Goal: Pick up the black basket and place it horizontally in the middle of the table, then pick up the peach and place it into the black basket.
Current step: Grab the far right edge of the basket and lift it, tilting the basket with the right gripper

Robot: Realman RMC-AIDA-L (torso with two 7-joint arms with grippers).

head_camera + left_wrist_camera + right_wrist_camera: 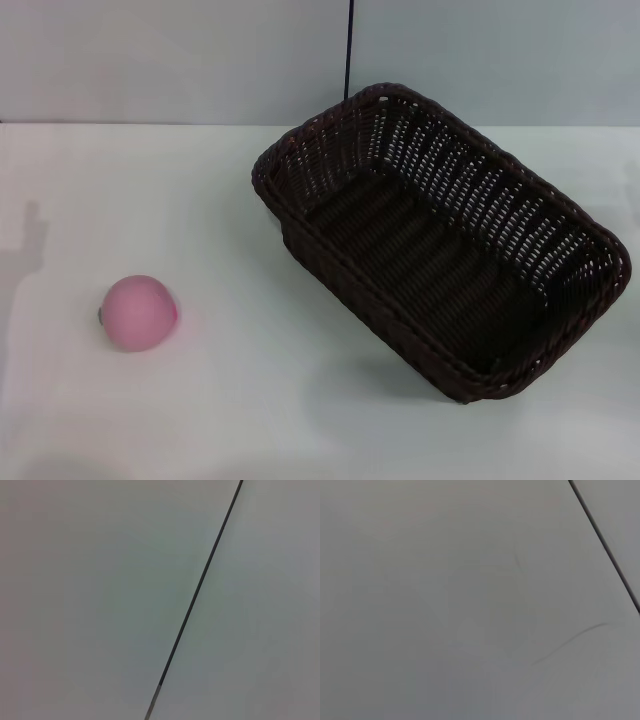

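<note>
Grey blank wall fills both wrist views; neither tool visible, so their state can't be told. Black basket sits skewed on the desk, right of centre. Peach lies well apart, left.

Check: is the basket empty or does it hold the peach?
Empty. The basket shows only bare weave inside; the peach sits apart on the table.

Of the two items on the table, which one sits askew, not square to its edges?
The black basket, lying diagonally at right; the peach is round.
</note>
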